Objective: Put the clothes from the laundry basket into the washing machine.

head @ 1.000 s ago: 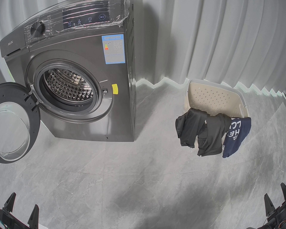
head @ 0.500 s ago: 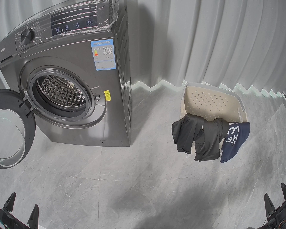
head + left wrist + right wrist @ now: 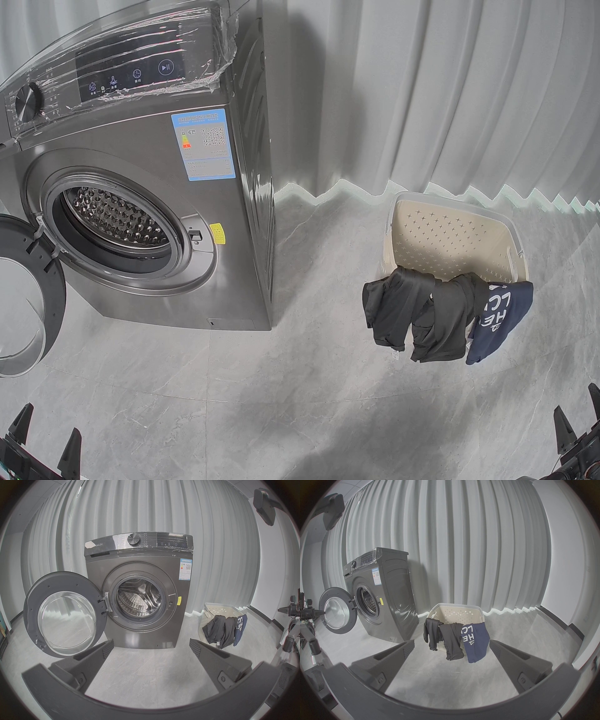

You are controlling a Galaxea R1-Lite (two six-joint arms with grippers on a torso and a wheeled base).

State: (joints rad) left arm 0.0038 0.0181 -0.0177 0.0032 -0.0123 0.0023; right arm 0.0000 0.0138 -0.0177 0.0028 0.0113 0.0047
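Hanging low at the left edge of the head view, the left gripper (image 3: 47, 431) has its two dark fingers spread wide, with bare grey floor (image 3: 281, 387) showing between them. Above it the round glass door (image 3: 25, 300) of the washing machine (image 3: 237, 206) stands swung fully open to the left on its hinge. Next comes the machine's mouth, where the drum (image 3: 112, 215) shows its perforated steel wall. The dark grey machine stands on the floor before a pale pleated curtain (image 3: 437, 94); clear plastic film (image 3: 125, 56) covers its control panel, a blue label (image 3: 203, 144) sits on its front, and a small yellow sticker (image 3: 217, 233) lies beside the door latch. Well apart from the machine, to its right, the cream laundry basket (image 3: 450, 237) sits on the floor near the curtain, its cross-punched inner wall in view. Three clothes hang over its near rim, partly inside and partly down the outer side: a black garment (image 3: 394, 303) on the left, a dark grey garment (image 3: 444, 319) touching it in the middle, and a navy T-shirt (image 3: 500, 315) with white lettering on the right. At the far right, low down, the right gripper (image 3: 576, 412) is likewise spread wide and grips nothing, well short of the basket.
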